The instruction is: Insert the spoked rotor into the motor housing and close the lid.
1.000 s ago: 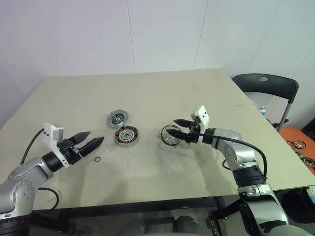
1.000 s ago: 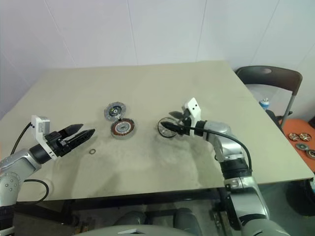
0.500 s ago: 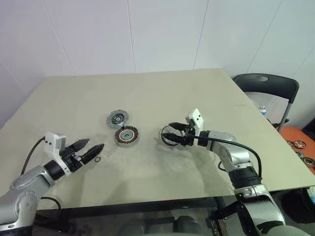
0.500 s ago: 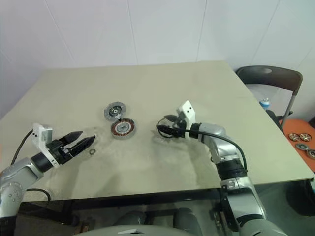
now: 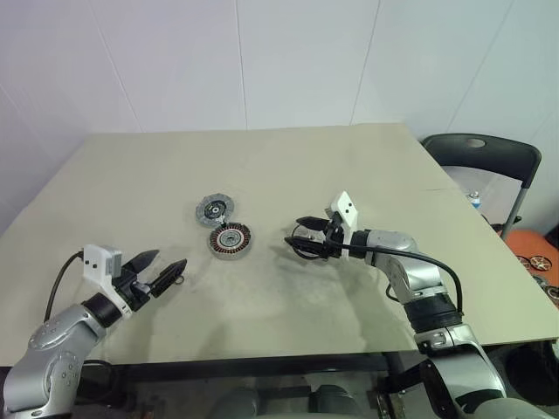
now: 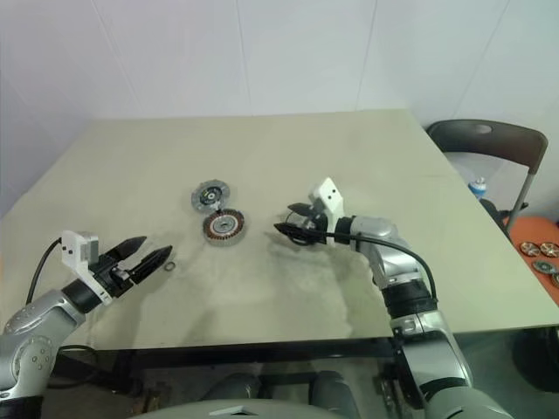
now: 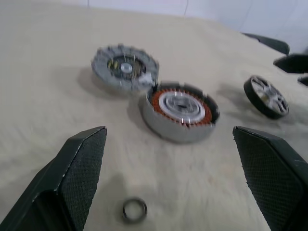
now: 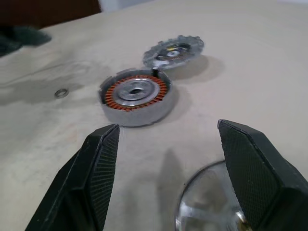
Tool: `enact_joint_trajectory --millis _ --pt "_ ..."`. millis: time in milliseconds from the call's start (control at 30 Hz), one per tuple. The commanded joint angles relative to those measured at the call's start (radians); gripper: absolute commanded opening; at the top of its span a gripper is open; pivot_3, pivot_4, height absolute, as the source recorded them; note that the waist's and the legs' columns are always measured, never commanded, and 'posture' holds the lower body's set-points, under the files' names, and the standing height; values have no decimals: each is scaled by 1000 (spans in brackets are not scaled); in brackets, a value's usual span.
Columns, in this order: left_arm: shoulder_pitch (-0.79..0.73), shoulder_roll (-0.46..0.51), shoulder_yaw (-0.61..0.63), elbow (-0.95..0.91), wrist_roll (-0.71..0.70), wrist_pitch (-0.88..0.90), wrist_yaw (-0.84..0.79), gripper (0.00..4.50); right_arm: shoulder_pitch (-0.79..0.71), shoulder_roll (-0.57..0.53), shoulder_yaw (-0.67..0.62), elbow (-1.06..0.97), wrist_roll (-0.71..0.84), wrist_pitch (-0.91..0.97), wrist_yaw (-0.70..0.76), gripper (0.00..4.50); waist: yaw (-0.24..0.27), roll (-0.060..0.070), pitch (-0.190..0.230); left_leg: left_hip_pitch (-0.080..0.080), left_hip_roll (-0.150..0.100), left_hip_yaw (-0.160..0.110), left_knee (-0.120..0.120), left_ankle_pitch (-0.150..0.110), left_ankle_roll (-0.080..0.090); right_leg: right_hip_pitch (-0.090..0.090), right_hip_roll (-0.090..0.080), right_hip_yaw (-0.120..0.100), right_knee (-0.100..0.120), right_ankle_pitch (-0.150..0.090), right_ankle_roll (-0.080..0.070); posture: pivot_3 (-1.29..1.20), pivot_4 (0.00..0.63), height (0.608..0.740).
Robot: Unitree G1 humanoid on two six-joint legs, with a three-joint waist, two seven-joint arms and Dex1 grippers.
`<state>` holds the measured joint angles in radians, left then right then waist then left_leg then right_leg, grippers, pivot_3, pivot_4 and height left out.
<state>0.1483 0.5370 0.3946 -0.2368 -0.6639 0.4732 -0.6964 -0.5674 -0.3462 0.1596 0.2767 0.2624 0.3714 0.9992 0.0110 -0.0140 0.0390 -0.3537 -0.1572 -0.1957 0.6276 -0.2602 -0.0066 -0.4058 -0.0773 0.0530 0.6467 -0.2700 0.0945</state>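
From the head camera, you have the motor housing (image 5: 230, 239) near the middle of the table (image 5: 262, 166), with the lid (image 5: 214, 209) touching it at about eleven o'clock. The spoked rotor (image 5: 305, 243) lies on the table at the housing's three o'clock, a little apart. Your right gripper (image 5: 297, 234) hangs right over the rotor with its fingers spread, gripping nothing yet as far as you can tell. Your left gripper (image 5: 166, 270) is well off at the housing's eight o'clock, fingers wide apart and empty, with a small o-ring (image 6: 171, 264) just beside its tips.

From the left wrist, you look between both open fingers (image 7: 79, 168) at the housing (image 7: 179, 109), its copper windings up and the bore open. The lid (image 7: 125, 67) leans against its rim, and the rotor (image 7: 266, 96) rests apart.

From the right wrist, the rotor's shiny rim (image 8: 207, 204) sits just under and between the spread fingers (image 8: 98, 168), not pinched.

Expect the rotor to be rigid metal, light to moderate in weight, and slick on that polished rim. The spokes look thin, so I would leave them alone. Take it across the outer rim with one finger on each side, squeeze firmly, and keep it level. If there are magnets, it may snap towards the housing.
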Motion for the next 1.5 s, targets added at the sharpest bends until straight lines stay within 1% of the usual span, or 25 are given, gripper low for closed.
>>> enact_joint_trajectory --millis 33,100,233,367,567,733,833,933,1067,1200,1333,1500 --pt "-32 27 33 -17 -31 12 -8 4473 -141 20 61 9 -19 -60 100 3431 -5 0 0 0 0 1 0 0 0 0 0 0 0 0 0 0 0 740" --pt "-46 30 31 -10 -33 15 -8 4473 -227 59 92 88 -33 -95 147 3431 -7 0 0 0 1 2 -1 0 0 -1 0 0 0 0 0 0 0 740" --pt "-54 23 30 -20 -39 21 0 4473 -340 147 132 244 -63 -169 200 3431 -8 -1 -1 1 3 1 -1 -1 -1 -1 1 -1 0 0 0 0 0 740" --pt "-41 11 36 -46 -48 24 17 4473 -387 211 165 393 -116 -261 226 3431 1 -1 -1 1 3 1 -1 -2 -2 -2 4 -1 0 1 0 0 0 740" --pt "8 -1 57 -86 -62 22 36 4473 -427 280 199 587 -197 -400 248 3431 -2 -1 0 1 5 3 -1 -2 -2 -3 6 0 0 1 -1 0 0 740" --pt "22 -2 60 -101 -71 21 51 4473 -475 323 219 738 -291 -581 190 3431 -7 0 0 4 15 3 -1 -5 -9 -2 16 0 1 4 -6 0 0 740" --pt "25 -2 63 -112 -80 24 62 4473 -514 369 227 814 -345 -662 121 3431 -12 0 0 7 17 4 -3 -5 -10 -1 18 0 1 4 -7 0 0 740" --pt "23 3 58 -113 -83 27 68 4473 -535 390 251 863 -413 -750 62 3431 -24 0 0 11 17 5 -7 -5 -10 -1 17 1 1 4 -7 0 0 740" --pt "5 24 45 -95 -72 30 57 4473 -548 412 221 893 -411 -753 67 3431 -26 0 0 14 17 6 -10 -5 -11 -1 17 1 0 4 -7 0 0 740" --pt "-24 43 54 -70 -79 38 47 4473 -538 408 221 895 -418 -769 95 3431 -26 1 1 14 17 6 -12 -5 -11 -1 17 1 0 4 -7 0 0 740" --pt "-48 40 53 -52 -73 34 51 4473 -534 409 248 938 -489 -800 -30 3431 -26 1 1 14 17 6 -12 -4 -11 -2 17 1 0 4 -7 0 0 740" --pt "-43 26 40 -72 -75 39 58 4473 -532 409 282 972 -569 -836 -104 3431 -28 0 0 14 18 6 -13 -4 -12 -2 17 1 0 4 -7 0 0 740"
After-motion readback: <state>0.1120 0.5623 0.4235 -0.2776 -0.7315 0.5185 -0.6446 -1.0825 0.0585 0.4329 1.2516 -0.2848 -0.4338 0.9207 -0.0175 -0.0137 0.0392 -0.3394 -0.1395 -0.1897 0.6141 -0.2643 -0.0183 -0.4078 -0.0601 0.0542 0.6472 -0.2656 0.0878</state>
